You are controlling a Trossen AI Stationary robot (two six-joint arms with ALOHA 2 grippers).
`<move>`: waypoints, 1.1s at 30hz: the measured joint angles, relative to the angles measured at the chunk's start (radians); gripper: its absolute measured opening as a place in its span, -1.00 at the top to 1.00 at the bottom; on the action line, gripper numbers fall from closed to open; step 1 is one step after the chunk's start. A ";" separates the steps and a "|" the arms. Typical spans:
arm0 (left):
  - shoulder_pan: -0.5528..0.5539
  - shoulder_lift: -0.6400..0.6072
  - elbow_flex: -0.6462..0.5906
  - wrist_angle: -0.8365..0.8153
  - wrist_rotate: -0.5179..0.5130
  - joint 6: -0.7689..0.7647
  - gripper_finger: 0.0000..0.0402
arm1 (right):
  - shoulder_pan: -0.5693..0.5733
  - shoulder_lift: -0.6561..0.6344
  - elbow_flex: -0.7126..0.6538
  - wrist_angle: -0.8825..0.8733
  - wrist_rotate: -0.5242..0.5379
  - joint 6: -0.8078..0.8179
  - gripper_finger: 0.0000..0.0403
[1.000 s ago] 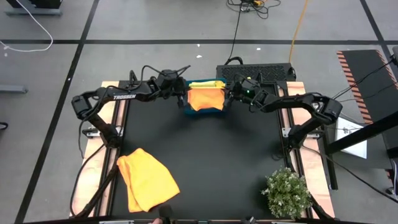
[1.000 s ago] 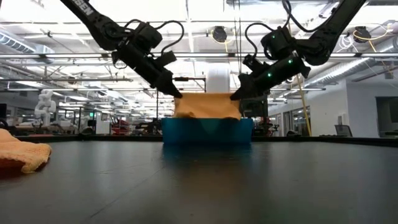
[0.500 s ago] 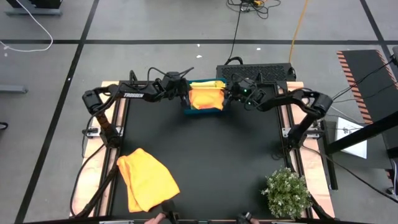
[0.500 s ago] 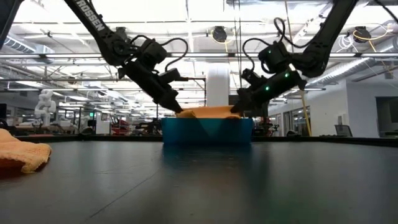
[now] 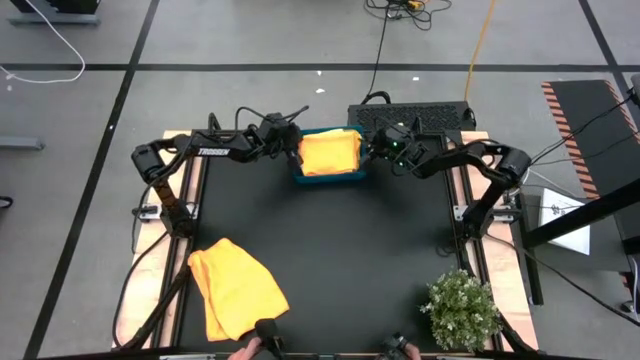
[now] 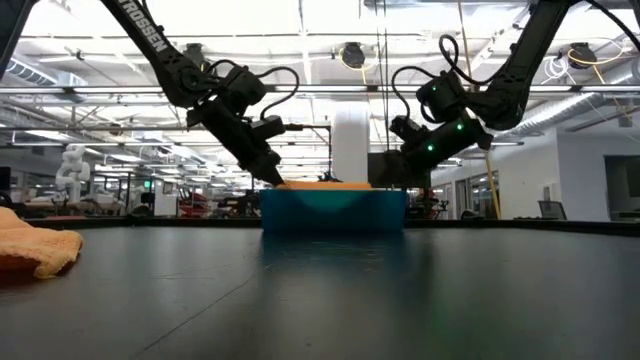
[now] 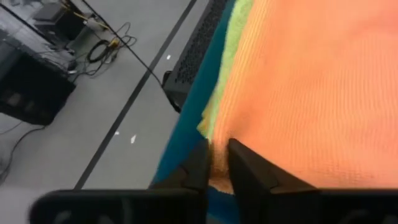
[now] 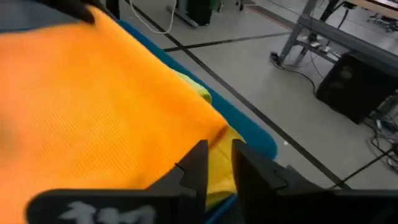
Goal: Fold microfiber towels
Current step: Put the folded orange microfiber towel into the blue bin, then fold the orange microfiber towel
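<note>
1. Look at the far middle of the desk (image 5: 330,250): the teal tray (image 5: 328,176) sits there, and a folded orange towel (image 5: 330,153) lies flat on top of the stack inside it.
2. Your left pincer (image 5: 296,157) is at the tray's left end. In the left wrist view its fingers (image 7: 198,163) stand close together and pinch the edge of that orange towel (image 7: 311,93).
3. In the same wrist view, a lime green towel (image 7: 231,46) shows as a strip under the orange one, against the teal wall of the tray (image 7: 186,137).
4. Your right pincer (image 5: 367,152) is at the tray's right end. In the right wrist view its fingers (image 8: 200,163) are nearly together, at the corner of the orange towel (image 8: 93,106), with the cloth's edge between them.
5. A pale yellow towel (image 8: 217,165) peeks out below that orange corner, inside the blue-green tray rim (image 8: 249,127).
6. From the low view, both pincers are low at the tray (image 6: 333,210), left pincer (image 6: 272,176) and right pincer (image 6: 390,168), and the orange towel (image 6: 325,185) barely rises above the rim.
7. The second orange towel (image 5: 235,288) lies fairly flat and loosely folded at the near left corner of the desk, well apart from the tray; the low view shows it at the left edge (image 6: 35,248).
8. The green plant (image 5: 462,310) stands at the near right corner.
</note>
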 joint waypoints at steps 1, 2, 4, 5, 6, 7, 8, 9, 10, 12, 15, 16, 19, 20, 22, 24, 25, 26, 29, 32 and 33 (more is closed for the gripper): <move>0.000 0.000 0.000 -0.001 0.004 -0.006 0.62 | -0.001 -0.003 0.000 -0.005 0.001 0.000 0.63; 0.001 0.000 0.000 0.000 0.004 -0.008 0.55 | -0.003 -0.007 0.000 -0.012 0.004 0.000 0.58; 0.001 -0.003 0.001 0.009 0.005 -0.011 0.44 | -0.005 -0.021 0.000 -0.015 0.011 -0.001 0.48; 0.001 -0.010 0.001 0.007 0.006 -0.011 0.39 | -0.004 -0.030 0.000 -0.014 0.010 -0.001 0.44; 0.000 -0.016 0.001 0.008 0.006 -0.011 0.34 | -0.002 -0.040 0.000 -0.012 0.005 -0.001 0.40; -0.002 -0.025 0.001 0.014 0.006 -0.007 0.31 | -0.001 -0.052 0.000 -0.018 -0.001 -0.004 0.36; -0.003 -0.037 0.002 0.012 0.006 -0.004 0.28 | 0.000 -0.067 0.000 -0.026 -0.005 -0.008 0.33; -0.003 -0.053 0.002 0.003 0.004 -0.001 0.25 | 0.000 -0.085 -0.001 -0.032 -0.005 -0.011 0.30; -0.003 -0.072 0.002 -0.002 -0.004 0.001 0.23 | 0.002 -0.105 -0.001 -0.038 -0.005 -0.014 0.28; -0.003 -0.124 0.002 -0.023 -0.016 -0.006 0.20 | 0.005 -0.158 -0.001 -0.061 -0.002 -0.016 0.26; -0.010 -0.226 0.002 -0.084 -0.010 -0.039 0.19 | 0.022 -0.249 -0.001 -0.114 -0.009 -0.015 0.26; -0.016 -0.266 0.002 -0.112 -0.004 -0.063 0.19 | 0.031 -0.283 -0.001 -0.139 -0.010 -0.015 0.26; -0.046 -0.402 0.004 -0.227 0.117 -0.126 0.23 | 0.073 -0.397 0.000 -0.234 -0.011 -0.006 0.29; -0.060 -0.449 0.004 -0.271 0.184 -0.136 0.25 | 0.091 -0.431 0.000 -0.268 -0.013 0.000 0.29; -0.109 -0.542 -0.002 -0.321 0.282 -0.168 0.30 | 0.141 -0.501 -0.003 -0.357 -0.034 0.016 0.30; -0.177 -0.625 -0.036 -0.322 0.303 -0.214 0.37 | 0.200 -0.557 -0.038 -0.359 -0.062 0.051 0.30; -0.216 -0.663 -0.068 -0.308 0.299 -0.236 0.40 | 0.234 -0.583 -0.067 -0.345 -0.073 0.067 0.31; -0.255 -0.695 -0.106 -0.292 0.287 -0.255 0.44 | 0.270 -0.603 -0.101 -0.317 -0.084 0.078 0.31; -0.370 -0.772 -0.214 -0.226 0.259 -0.315 0.53 | 0.381 -0.658 -0.225 -0.210 -0.093 0.105 0.31; -0.467 -0.863 -0.281 -0.229 0.254 -0.371 0.59 | 0.479 -0.721 -0.339 -0.110 -0.087 0.131 0.31; -0.499 -0.892 -0.305 -0.222 0.246 -0.387 0.61 | 0.506 -0.742 -0.374 -0.083 -0.086 0.145 0.31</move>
